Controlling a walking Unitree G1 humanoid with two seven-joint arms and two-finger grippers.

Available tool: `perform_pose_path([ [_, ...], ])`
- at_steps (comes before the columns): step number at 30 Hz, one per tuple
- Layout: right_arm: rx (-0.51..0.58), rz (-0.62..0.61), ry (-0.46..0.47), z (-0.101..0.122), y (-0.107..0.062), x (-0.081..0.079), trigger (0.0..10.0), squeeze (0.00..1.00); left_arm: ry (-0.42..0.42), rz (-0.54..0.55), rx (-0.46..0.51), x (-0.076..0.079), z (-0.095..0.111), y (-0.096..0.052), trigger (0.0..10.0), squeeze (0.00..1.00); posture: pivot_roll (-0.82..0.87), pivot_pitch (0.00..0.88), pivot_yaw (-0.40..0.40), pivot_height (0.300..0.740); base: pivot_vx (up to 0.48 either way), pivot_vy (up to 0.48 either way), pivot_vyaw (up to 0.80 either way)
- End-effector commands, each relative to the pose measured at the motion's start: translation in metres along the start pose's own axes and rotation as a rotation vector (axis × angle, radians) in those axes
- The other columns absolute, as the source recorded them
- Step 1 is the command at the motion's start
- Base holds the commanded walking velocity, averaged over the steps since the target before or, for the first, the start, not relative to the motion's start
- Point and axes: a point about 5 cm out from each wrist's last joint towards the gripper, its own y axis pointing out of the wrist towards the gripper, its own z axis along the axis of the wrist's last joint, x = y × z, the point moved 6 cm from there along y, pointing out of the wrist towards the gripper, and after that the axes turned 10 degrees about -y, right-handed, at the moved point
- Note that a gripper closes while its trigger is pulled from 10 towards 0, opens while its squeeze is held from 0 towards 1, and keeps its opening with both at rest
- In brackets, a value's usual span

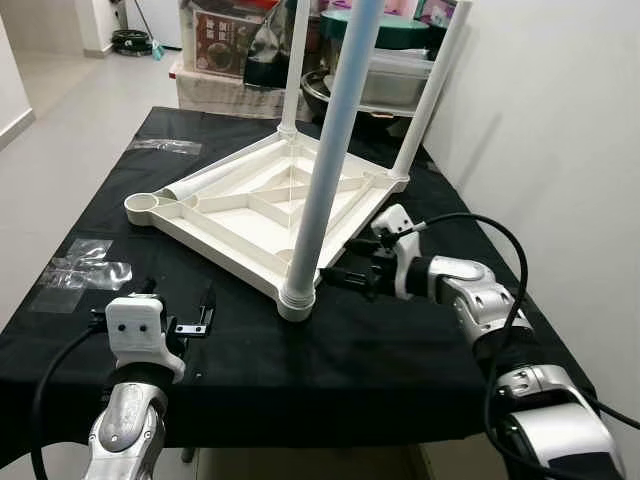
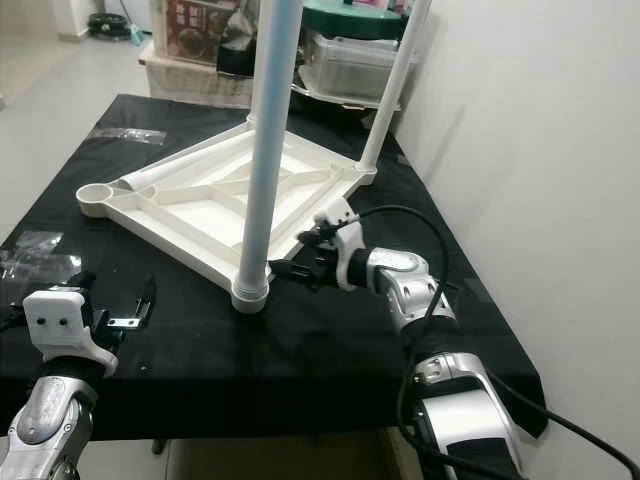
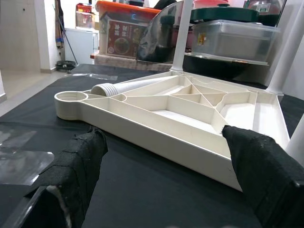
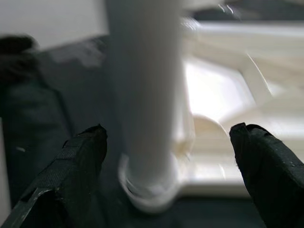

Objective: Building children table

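Note:
A white plastic tabletop (image 1: pixel 235 215) lies upside down on the black-covered table (image 1: pixel 380 350). Three white legs stand upright in its corner sockets, the nearest one (image 1: pixel 330 150) at the front corner. A fourth leg (image 1: pixel 205 183) lies loose along the far left rim, beside the empty socket (image 1: pixel 150 207). My right gripper (image 1: pixel 337 277) is open just right of the nearest leg's base (image 4: pixel 142 109), which stands just ahead of its fingertips. My left gripper (image 1: pixel 180 312) is open low over the cloth, in front of the tabletop's long near edge (image 3: pixel 156 137), holding nothing.
Strips of clear tape lie on the cloth at the left, another (image 1: pixel 165 146) at the far left corner. Storage boxes and bins (image 1: pixel 230 40) crowd behind the table. A white wall (image 1: pixel 560 120) runs close along the right side.

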Motion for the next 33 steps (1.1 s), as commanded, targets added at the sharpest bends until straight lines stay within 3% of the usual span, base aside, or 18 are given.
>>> perform_pose_path([
  [1,0.037,0.014,-0.009,0.005,0.000,-0.001,10.0,0.00,-0.008,-0.009,-0.008,0.002,-0.002,0.000,10.0,0.00,0.09,0.000,-0.171,0.740,0.000,0.000,0.00],
  [8,0.080,0.091,-0.050,0.015,0.015,-0.013,10.0,0.00,-0.009,-0.017,-0.008,0.004,-0.002,0.001,10.0,0.00,0.10,0.000,-0.175,0.740,0.000,0.000,0.00],
  [12,0.078,-0.014,-0.030,0.021,0.026,0.001,10.0,0.00,-0.010,-0.018,-0.007,0.005,-0.002,0.001,10.0,0.00,0.10,0.000,-0.180,0.740,0.000,0.000,0.00],
  [14,0.111,-0.164,0.026,0.034,0.037,0.019,10.0,0.00,-0.012,-0.021,-0.006,0.006,-0.002,0.001,10.0,0.00,0.10,0.000,-0.181,0.740,0.000,0.000,0.00],
  [19,0.175,-0.219,0.082,0.048,0.046,0.023,10.0,0.00,-0.014,-0.024,-0.006,0.007,-0.002,0.002,10.0,0.00,0.10,0.000,-0.181,0.740,0.000,0.000,0.00],
  [20,0.203,-0.223,0.109,0.051,0.049,0.021,5.5,0.00,-0.015,-0.024,-0.007,0.007,-0.002,0.002,10.0,0.00,0.10,0.000,-0.181,0.740,0.000,0.000,0.00],
  [21,0.222,-0.225,0.129,0.053,0.052,0.020,0.0,0.00,-0.015,-0.025,-0.007,0.007,-0.002,0.002,10.0,0.00,0.10,0.000,-0.181,0.740,0.000,0.000,0.00],
  [25,0.116,-0.357,0.186,0.031,0.053,0.030,0.0,0.00,-0.017,-0.025,-0.008,0.008,-0.002,0.001,10.0,0.00,0.10,0.000,-0.185,0.740,0.000,0.000,0.00],
  [26,0.021,-0.530,0.239,0.011,0.043,0.047,0.0,0.00,-0.017,-0.024,-0.009,0.008,-0.003,0.001,10.0,0.00,0.10,0.000,-0.185,0.740,0.000,0.000,0.00],
  [28,0.021,-0.530,0.239,0.011,0.043,0.047,0.0,0.00,-0.017,-0.024,-0.009,0.008,-0.003,0.001,10.0,0.00,0.10,0.000,-0.185,0.740,0.000,0.000,0.00],
  [29,-0.046,-0.650,0.273,-0.003,0.034,0.058,0.0,0.00,-0.018,-0.024,-0.010,0.008,-0.003,0.001,10.0,0.00,0.10,0.000,-0.185,0.740,0.000,0.000,0.00],
  [30,-0.046,-0.650,0.273,-0.003,0.034,0.058,0.0,0.00,-0.018,-0.024,-0.010,0.008,-0.003,0.001,10.0,0.00,0.10,0.000,-0.185,0.740,0.000,0.000,0.00],
  [31,-0.123,-0.891,0.368,-0.030,0.006,0.076,0.0,0.00,-0.018,-0.023,-0.012,0.008,-0.003,0.000,10.0,0.00,0.09,0.000,-0.183,0.740,0.000,0.000,0.00],
  [32,-0.190,-1.146,0.457,-0.062,-0.031,0.084,0.0,0.00,-0.019,-0.022,-0.015,0.008,-0.004,-0.001,10.0,0.00,0.08,0.000,-0.180,0.740,0.000,0.000,0.00],
  [33,-0.239,-1.311,0.514,-0.083,-0.058,0.082,0.0,0.00,-0.019,-0.022,-0.018,0.008,-0.005,-0.002,10.0,0.00,0.08,0.000,-0.173,0.740,0.000,0.000,0.00],
])
